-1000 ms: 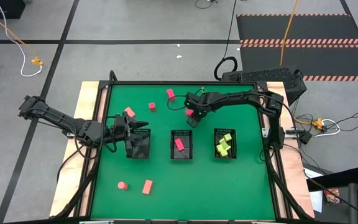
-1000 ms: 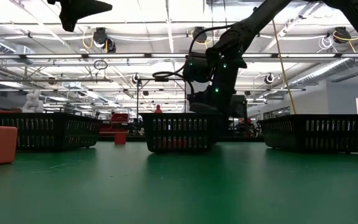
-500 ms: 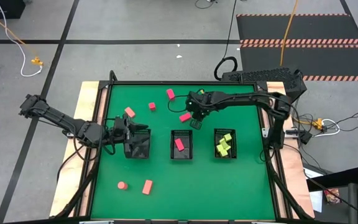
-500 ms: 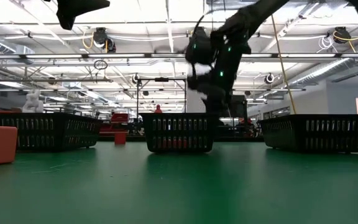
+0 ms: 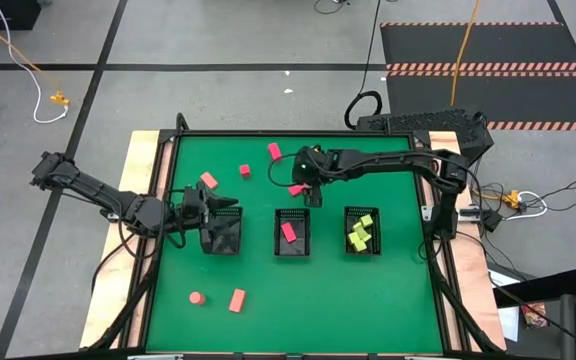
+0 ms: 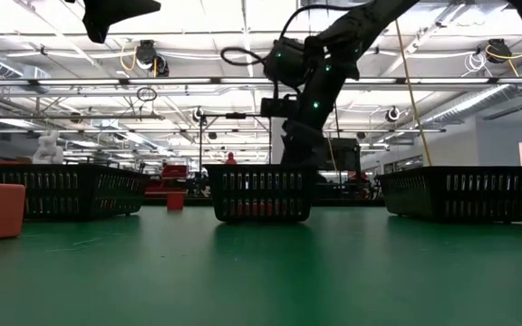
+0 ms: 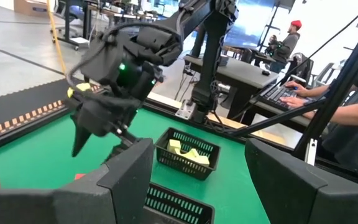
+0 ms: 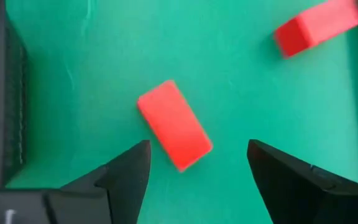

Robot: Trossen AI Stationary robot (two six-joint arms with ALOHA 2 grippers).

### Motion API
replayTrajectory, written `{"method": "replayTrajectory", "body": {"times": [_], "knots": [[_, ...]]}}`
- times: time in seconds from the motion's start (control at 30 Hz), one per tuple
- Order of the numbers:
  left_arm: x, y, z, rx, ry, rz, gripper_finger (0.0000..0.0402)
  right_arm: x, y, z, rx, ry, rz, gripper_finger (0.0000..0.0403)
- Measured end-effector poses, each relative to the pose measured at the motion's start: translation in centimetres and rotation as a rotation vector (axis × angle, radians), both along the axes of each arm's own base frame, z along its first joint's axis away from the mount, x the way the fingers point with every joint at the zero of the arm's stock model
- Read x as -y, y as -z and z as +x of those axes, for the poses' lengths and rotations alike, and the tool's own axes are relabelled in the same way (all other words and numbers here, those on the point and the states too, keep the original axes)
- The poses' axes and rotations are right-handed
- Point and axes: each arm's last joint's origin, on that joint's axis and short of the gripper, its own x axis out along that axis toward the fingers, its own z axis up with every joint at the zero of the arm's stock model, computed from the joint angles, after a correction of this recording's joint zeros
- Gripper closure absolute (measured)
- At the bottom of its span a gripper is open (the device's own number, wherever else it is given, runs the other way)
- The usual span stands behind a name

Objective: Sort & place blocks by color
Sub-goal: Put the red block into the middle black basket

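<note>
the green worktop is a flat, matte mat in a dark frame. the two dark jointed arms reach in from opposite sides. three black mesh baskets stand in a row across the middle, one per colour by the look of it: the left basket, the middle basket with a pink-red bar inside, and the right basket holding the yellow-green blocks. the left pincer waits just beside the left basket, fingers apart and holding nothing. the right pincer hangs over the back of the worktop, spread wide and empty, its fingers framing a red bar that lies flat below, probably its next pick. that bar is a smooth, solid oblong with crisp edges. other loose blocks sit well apart: three pink-red blocks near the back, two salmon ones near the front.
</note>
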Motion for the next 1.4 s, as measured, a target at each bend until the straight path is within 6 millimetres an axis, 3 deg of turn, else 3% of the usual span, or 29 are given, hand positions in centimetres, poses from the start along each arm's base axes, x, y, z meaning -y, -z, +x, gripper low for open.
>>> {"method": "replayTrajectory", "body": {"times": [0.33, 0.63, 0.93, 1.07, 1.2, 1.4], "knots": [[-0.3, 0.0, 0.1, -0.002, -0.016, 0.015, 0.0147, 0.1, 1.6, 0.3, -0.051, -0.061, -0.011, 0.0144], [-0.3, -0.3, 0.1, 0.028, -0.015, 0.008, 0.0147, 0.2, 1.7, 0.5, -0.030, -0.061, 0.012, 0.0147], [-0.3, -0.6, 0.0, 0.044, -0.013, 0.031, 0.0147, 0.4, 3.9, 1.2, -0.048, -0.067, 0.039, 0.0149], [-0.4, -0.8, -0.3, 0.055, -0.013, 0.038, 0.0147, 0.5, 4.0, 1.1, -0.052, -0.070, 0.044, 0.0152], [-0.5, -1.1, -0.5, 0.068, -0.013, 0.038, 0.0147, 0.4, 4.1, 1.1, -0.059, -0.070, 0.049, 0.0189], [-0.5, -1.0, -0.6, 0.065, -0.010, 0.036, 0.0147, 0.5, 3.8, 1.3, -0.023, -0.063, 0.036, 0.0312]]}}
